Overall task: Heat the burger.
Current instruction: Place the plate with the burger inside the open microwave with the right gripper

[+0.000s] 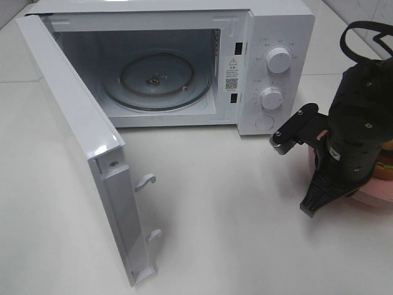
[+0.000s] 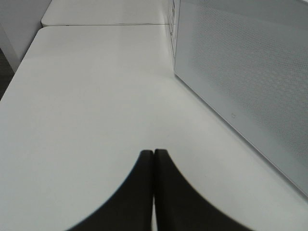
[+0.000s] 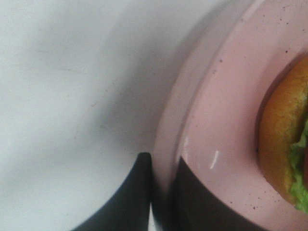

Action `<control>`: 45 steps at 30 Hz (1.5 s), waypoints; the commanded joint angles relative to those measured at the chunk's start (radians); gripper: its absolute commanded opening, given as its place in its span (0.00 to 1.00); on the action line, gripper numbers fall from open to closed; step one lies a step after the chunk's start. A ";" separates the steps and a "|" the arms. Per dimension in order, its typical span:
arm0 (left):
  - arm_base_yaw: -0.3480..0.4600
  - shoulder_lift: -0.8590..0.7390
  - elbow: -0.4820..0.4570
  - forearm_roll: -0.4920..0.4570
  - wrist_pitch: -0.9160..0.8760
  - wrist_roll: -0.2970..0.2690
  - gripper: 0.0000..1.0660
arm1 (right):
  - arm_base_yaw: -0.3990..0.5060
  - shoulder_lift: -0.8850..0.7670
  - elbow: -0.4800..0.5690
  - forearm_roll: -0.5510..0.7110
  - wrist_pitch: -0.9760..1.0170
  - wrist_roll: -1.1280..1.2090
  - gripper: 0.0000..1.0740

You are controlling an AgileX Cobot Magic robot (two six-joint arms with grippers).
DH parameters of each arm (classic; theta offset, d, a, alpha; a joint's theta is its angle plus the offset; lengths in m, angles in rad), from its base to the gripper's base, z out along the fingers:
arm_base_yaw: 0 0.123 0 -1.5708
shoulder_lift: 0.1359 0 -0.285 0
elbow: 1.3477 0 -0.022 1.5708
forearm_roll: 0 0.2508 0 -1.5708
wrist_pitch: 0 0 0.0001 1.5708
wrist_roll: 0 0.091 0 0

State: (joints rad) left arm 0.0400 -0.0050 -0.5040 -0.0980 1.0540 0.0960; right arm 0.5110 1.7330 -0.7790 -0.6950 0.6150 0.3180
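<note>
The burger (image 1: 387, 163) lies on a pink plate (image 1: 373, 194) at the right edge of the exterior view, mostly hidden behind my right arm. The right wrist view shows its brown bun and green lettuce (image 3: 285, 144) on the plate (image 3: 226, 115). My right gripper (image 1: 316, 200) (image 3: 161, 160) is shut on the plate's rim, one finger outside it and one inside. My left gripper (image 2: 154, 155) is shut and empty, low over the bare tabletop; the exterior view does not show it.
A white microwave (image 1: 276, 37) stands at the back, with its door (image 1: 80, 135) swung wide open to the left and its glass turntable (image 1: 156, 80) bare. The perforated door panel (image 2: 240, 72) stands close beside my left gripper. White tabletop (image 1: 227, 209) lies between door and plate.
</note>
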 commanded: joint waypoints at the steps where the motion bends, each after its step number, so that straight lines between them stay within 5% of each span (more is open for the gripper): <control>1: 0.000 -0.020 0.002 0.002 -0.014 0.000 0.00 | 0.028 -0.048 0.022 -0.050 0.033 -0.009 0.00; 9: 0.000 -0.020 0.002 0.002 -0.014 0.000 0.00 | 0.143 -0.168 0.127 -0.050 0.037 -0.041 0.00; 23: 0.000 -0.020 0.002 0.002 -0.014 0.000 0.00 | 0.478 -0.289 0.196 0.013 0.013 -0.369 0.00; 45: 0.000 -0.020 0.002 0.002 -0.014 0.000 0.00 | 0.493 -0.289 0.196 0.003 -0.179 -0.646 0.00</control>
State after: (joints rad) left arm 0.0400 -0.0050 -0.5040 -0.0980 1.0540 0.0960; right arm 1.0030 1.4580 -0.5820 -0.6370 0.4900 -0.3040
